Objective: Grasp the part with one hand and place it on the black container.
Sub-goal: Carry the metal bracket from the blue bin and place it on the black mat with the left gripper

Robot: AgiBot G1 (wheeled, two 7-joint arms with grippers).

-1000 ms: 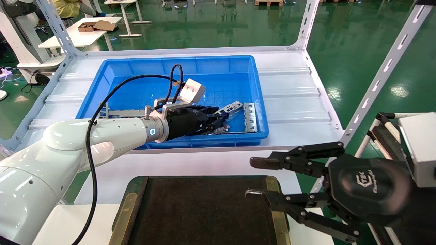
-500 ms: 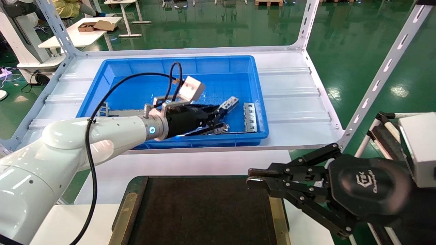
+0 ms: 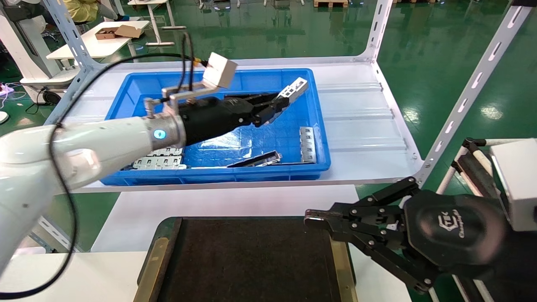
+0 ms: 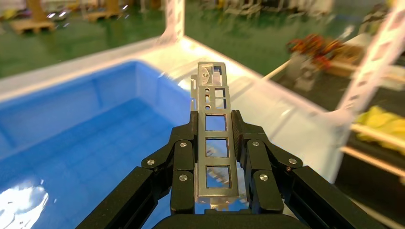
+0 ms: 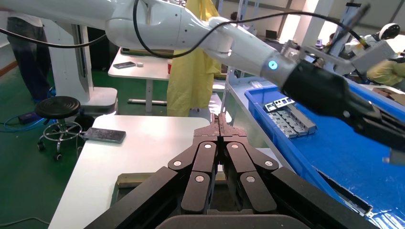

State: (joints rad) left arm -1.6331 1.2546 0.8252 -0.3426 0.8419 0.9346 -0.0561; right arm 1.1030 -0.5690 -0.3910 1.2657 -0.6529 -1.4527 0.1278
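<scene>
My left gripper [image 3: 280, 104] is shut on the part [image 3: 294, 88], a slim silver strip with rectangular windows, and holds it in the air above the far right of the blue bin [image 3: 319, 126]. In the left wrist view the part [image 4: 214, 114] stands clamped between the two fingers [image 4: 253, 157] and sticks out past the left gripper [image 4: 215, 119]. The black container [image 3: 247, 260] lies at the near edge, with brass-coloured strips along its sides. My right gripper [image 3: 312, 219] is shut and empty, over the container's right strip; it also shows in the right wrist view [image 5: 219, 125].
In the bin lie stacked grey brackets [image 3: 159, 161] at the near left, a dark narrow bar [image 3: 256, 159] and another windowed bracket [image 3: 307, 144] at the right. White slotted shelf posts [image 3: 470, 92] stand at the right. A phone [image 5: 104, 135] lies on the white table.
My left gripper has lifted the part out of the bin and carried it up. My right gripper has closed from open to shut and stays in place.
</scene>
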